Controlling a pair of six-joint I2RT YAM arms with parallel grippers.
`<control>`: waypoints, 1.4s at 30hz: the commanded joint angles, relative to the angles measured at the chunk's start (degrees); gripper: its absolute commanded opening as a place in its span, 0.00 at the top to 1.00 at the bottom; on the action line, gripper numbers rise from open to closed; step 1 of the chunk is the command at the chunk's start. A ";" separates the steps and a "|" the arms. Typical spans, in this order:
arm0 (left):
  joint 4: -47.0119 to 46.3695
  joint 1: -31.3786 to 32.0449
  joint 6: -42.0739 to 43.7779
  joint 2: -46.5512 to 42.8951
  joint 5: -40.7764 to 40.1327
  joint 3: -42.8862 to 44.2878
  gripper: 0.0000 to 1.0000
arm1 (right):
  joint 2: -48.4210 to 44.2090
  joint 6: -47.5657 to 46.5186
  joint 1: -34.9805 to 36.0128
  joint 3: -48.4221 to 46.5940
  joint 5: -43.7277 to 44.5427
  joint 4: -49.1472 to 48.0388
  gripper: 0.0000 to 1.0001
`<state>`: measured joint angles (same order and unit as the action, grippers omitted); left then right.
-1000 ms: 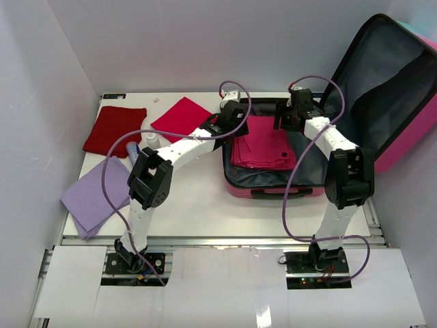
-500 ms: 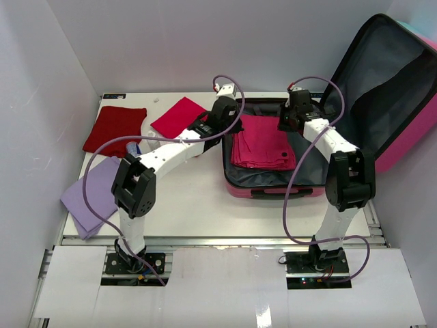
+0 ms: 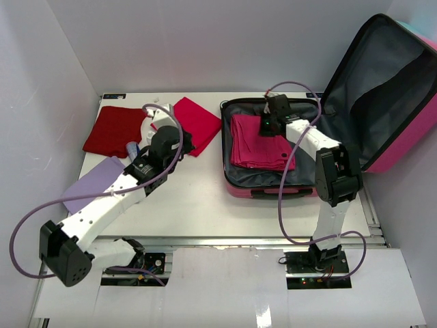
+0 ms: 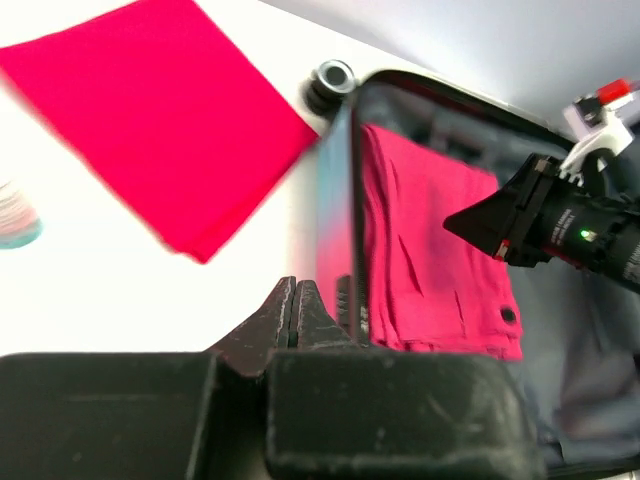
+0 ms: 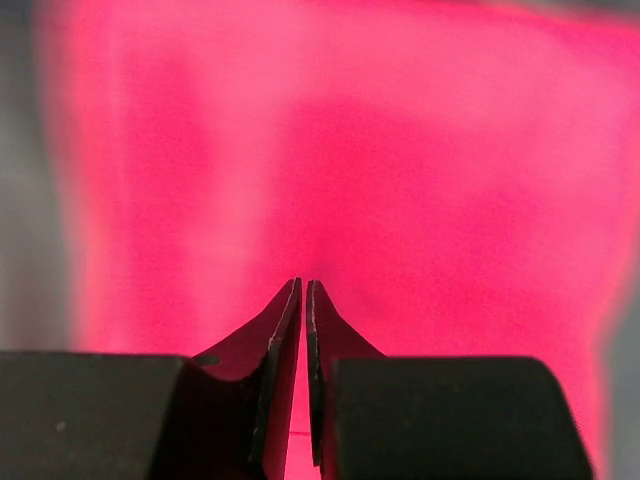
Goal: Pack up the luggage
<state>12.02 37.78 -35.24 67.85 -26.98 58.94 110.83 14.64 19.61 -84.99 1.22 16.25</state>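
Pink folded cloth (image 5: 330, 150) sits right under the right pincer (image 5: 303, 286), whose jaws are clenched with nothing visible between them. The luggage (image 3: 273, 190) lies open around it on the table (image 3: 191, 198). Left pincer (image 4: 297, 290) is clenched and empty, with the crimson cloth (image 4: 150, 110) just ahead of it and the case to its right. My read: between garments, going for the next one. Next move: open the left jaws, go down to the lavender cloth.

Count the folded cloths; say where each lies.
4: dark red cloth far left, crimson cloth beside it, lavender cloth near left, pink cloth in the luggage, possibly a stack.
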 commanded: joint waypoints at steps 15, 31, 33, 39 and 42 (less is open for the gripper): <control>1.17 -8.62 -10.43 -10.20 -7.50 -15.18 1.00 | 13.05 -2.83 8.40 -12.08 -5.54 -4.12 0.90; 8.61 -18.87 -19.77 -7.11 -8.22 -13.55 0.83 | -3.73 -8.56 11.33 -15.19 -7.73 5.59 0.85; 7.65 -21.88 -20.77 -7.33 -4.80 -14.80 0.68 | -7.40 -9.16 11.84 -12.92 -7.51 4.92 0.77; -0.30 -22.75 -19.56 -5.72 9.03 -19.73 0.26 | -5.97 -12.78 16.87 -13.52 -4.62 3.79 0.58; -3.18 -22.75 -15.76 -4.08 17.80 -20.96 0.13 | -1.63 -15.47 22.14 -18.33 -2.11 4.02 0.47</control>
<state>14.06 14.96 -54.16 62.13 -22.41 39.46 101.69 3.81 36.32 -99.51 -4.54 18.60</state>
